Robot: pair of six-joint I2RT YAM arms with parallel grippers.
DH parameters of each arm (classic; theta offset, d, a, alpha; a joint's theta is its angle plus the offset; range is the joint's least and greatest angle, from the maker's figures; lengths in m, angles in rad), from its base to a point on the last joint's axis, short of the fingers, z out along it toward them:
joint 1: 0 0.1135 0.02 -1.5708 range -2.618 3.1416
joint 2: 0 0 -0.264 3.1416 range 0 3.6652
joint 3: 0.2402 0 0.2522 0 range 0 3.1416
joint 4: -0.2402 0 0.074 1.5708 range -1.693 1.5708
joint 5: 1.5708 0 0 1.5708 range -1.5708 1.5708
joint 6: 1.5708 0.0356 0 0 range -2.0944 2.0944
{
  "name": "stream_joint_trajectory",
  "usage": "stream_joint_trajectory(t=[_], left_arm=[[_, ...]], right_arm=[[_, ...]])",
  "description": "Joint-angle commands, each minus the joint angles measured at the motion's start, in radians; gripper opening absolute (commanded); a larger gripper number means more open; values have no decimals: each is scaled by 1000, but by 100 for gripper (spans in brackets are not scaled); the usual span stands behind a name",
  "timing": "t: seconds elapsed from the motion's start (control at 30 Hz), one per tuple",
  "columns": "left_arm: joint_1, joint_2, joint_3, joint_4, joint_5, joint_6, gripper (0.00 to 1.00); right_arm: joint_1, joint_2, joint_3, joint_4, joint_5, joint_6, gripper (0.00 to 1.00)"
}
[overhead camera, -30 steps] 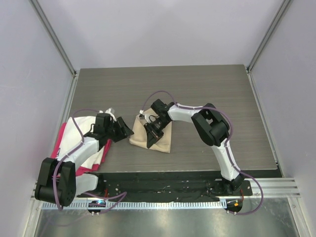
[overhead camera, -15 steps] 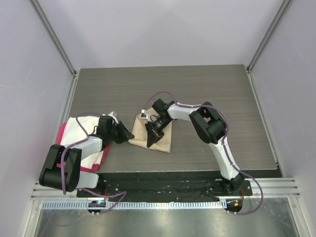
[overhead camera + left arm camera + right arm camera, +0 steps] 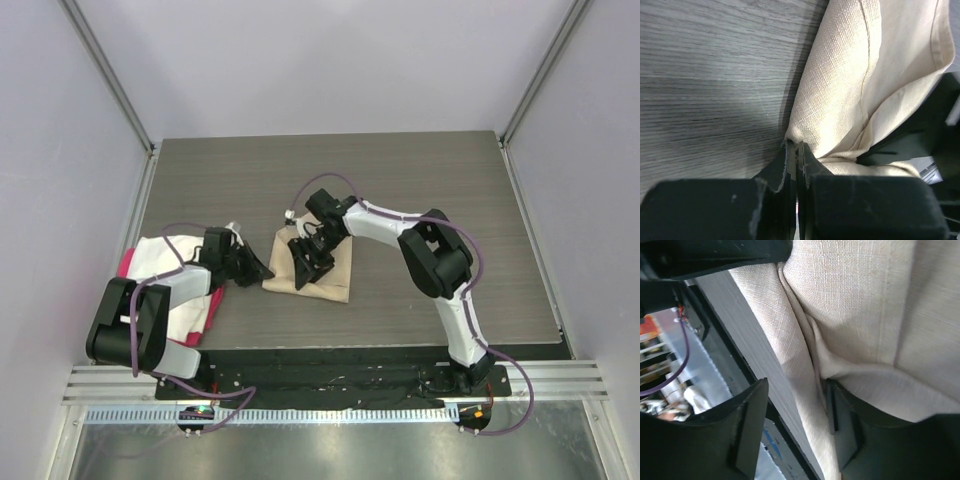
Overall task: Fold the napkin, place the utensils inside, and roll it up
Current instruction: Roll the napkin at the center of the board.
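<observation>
One napkin [image 3: 338, 276], left gripper [image 3: 264, 270] and right gripper [image 3: 304, 268] touching.

I see bare table [image 3: 430, 180] across the far half and down the right side, where a gripper could pass. At the left edge, a white cloth [image 3: 160, 255] on a pink-red cloth [image 3: 127, 264] takes up the room. My left gripper [image 3: 262, 270] and right gripper [image 3: 303, 270] crowd the napkin [image 3: 335, 278], leaving only its right and near edges reachable.
</observation>
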Motion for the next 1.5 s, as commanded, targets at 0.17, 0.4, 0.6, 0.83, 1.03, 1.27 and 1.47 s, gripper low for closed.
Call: stream_joint_trajectory(t=[0.17, 0.4, 0.6, 0.83, 1.03, 1.27, 1.47], left_arm=[[-1, 17, 72, -179, -27, 49, 0], [-3, 24, 89, -197, -25, 59, 0], [-1, 27, 101, -211, -22, 65, 0], [-3, 33, 117, -223, -24, 66, 0], [-1, 41, 131, -233, -24, 72, 0], [-3, 53, 137, -233, -19, 75, 0], [-3, 49, 140, -227, 1, 85, 0]], right_arm=[[130, -311, -95, 124, 450, -107, 66], [354, -430, -323, 396, 1007, -266, 68], [429, -426, -433, 557, 1141, -351, 68], [451, -400, -459, 599, 1103, -389, 65], [451, -374, -450, 597, 1034, -394, 59], [437, -317, -412, 565, 1006, -385, 55], [396, -260, -361, 479, 953, -360, 47]])
